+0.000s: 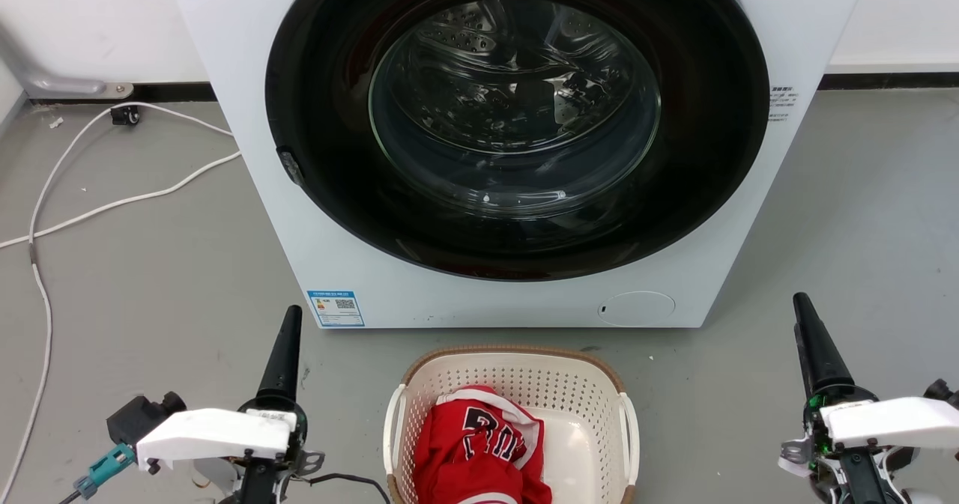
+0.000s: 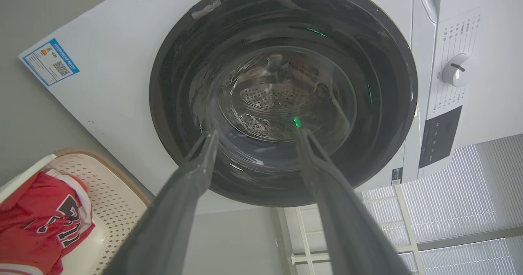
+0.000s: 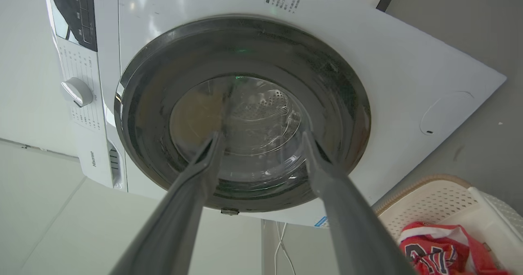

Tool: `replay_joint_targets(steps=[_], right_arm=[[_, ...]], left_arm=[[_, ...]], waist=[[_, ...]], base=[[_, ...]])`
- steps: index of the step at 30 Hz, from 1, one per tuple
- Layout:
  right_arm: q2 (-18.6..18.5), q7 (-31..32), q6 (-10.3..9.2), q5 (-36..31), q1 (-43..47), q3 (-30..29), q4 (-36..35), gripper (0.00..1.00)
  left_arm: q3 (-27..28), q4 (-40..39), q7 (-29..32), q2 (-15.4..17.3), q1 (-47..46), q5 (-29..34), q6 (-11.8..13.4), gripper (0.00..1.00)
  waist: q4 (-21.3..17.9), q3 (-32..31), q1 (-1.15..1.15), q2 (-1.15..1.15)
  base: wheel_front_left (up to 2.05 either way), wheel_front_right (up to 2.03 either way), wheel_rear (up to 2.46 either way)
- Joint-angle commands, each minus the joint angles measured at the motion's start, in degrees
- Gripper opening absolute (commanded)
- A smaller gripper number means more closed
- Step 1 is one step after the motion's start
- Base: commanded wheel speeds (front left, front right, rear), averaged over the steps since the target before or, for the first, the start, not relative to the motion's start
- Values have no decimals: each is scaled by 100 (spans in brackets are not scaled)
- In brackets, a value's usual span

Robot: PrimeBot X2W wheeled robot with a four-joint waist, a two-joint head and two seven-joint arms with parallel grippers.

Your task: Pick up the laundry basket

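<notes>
The laundry basket [image 1: 517, 375] stands on the floor in front of the washer, at the bottom middle of the head view. It is cream with perforated walls, a brown rim and white side handles. A red jersey [image 1: 479, 451] lies inside it. My left gripper [image 1: 291, 320] is to the basket's left and my right gripper [image 1: 802, 305] to its right, both apart from it and pointing toward the washer. In the left wrist view my left gripper [image 2: 256, 133] is open and holds nothing, with the basket [image 2: 114, 185] at the lower left. My right gripper [image 3: 261, 135] is open too, with the basket [image 3: 433, 197] at the lower right.
A white front-loading washer [image 1: 247, 114] with a round dark glass door [image 1: 517, 114], shut, stands just behind the basket. White cables [image 1: 112, 204] trail over the grey floor at the left. Open floor lies on both sides of the basket.
</notes>
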Motion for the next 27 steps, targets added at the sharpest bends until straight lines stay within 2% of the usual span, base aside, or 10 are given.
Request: replay_joint_targets(steps=[1, 15, 27], right_arm=[[-24, -48, 1, -243, -133, 17, -136, 100], [23, -348, 1, -2416, -100, 131, -270, 100], [33, -546, 2, -3575, -97, 237, -192, 100]], left_arm=[[-32, -126, -47, 21, -155, 190, -10, 100], [-355, -174, -346, 19, -164, 1836, 86, 100], [-598, -107, -570, 17, -159, 3023, 183, 100]], waist=[[1, 1, 0, 0], [18, -2, 0, 0], [23, -3, 0, 0]], base=[[0, 0, 0], [0, 0, 0], [0, 0, 0]])
